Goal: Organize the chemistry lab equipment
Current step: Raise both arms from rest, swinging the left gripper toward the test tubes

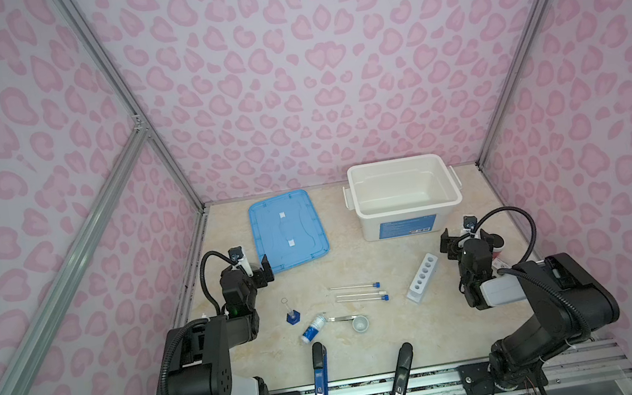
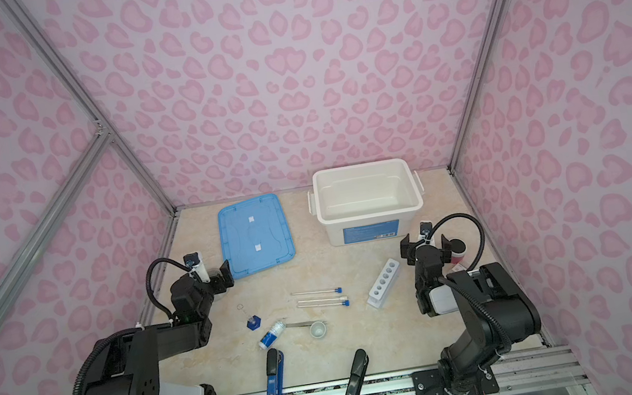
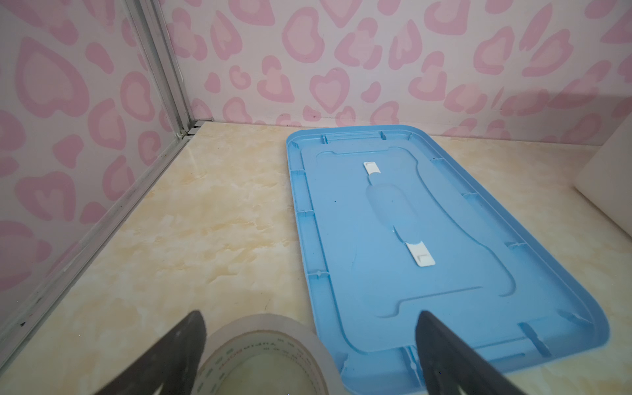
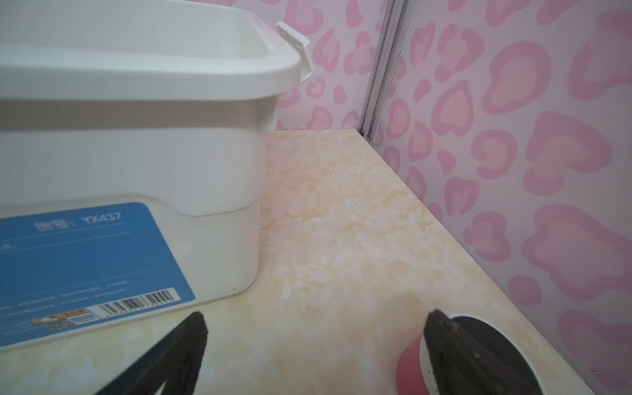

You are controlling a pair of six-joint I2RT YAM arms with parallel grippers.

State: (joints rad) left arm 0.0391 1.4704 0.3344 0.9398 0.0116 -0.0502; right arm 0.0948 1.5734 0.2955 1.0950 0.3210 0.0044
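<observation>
The lab gear is all loose on the table, not sorted yet. It sits behind both claws, back toward the arm bases, in the gap between the two arms. Three test tubes [image 1: 354, 286] lie flat, close together. The white rack [image 1: 422, 278] is nearest, just inward of the right claw [image 4: 316, 316]. The blue-based cylinder [image 1: 291, 313] stands upright behind the left claw [image 3: 309, 318]. The white-and-blue bottle [image 1: 313, 328] lies on its side just beyond the cylinder, with the tweezers [image 1: 342, 318] and tiny cup [image 1: 360, 323] beside it.

Both claws are spread wide and holding nothing.

What I'd worry about:
- **Tubes:** they're thin and round, and so tightly grouped that pinching one probably nudges its neighbours and sends them rolling.
- **Cylinder:** it looks top-heavy, so a left arm swinging back could tip it.
- **Bottle:** it can roll too.
- **Tweezers:** they lie flat on the table, so they'll be awkward to pinch.

Other stuff: a tape roll [image 3: 263, 342] sits right under the left claw. If the claw closes now, it closes on air above that. The blue lid [image 1: 289, 227] lies just ahead of that claw. The white bin [image 1: 408, 208] is ahead of the right claw, top open. A pink dark-topped pot [image 4: 478, 342] is right against that claw's outer finger. I can't tell if they touch, but a turn could knock it. The blue stapler [image 1: 320, 374] and black stapler [image 1: 400, 375] lie further back than the gear, well apart from either claw.
</observation>
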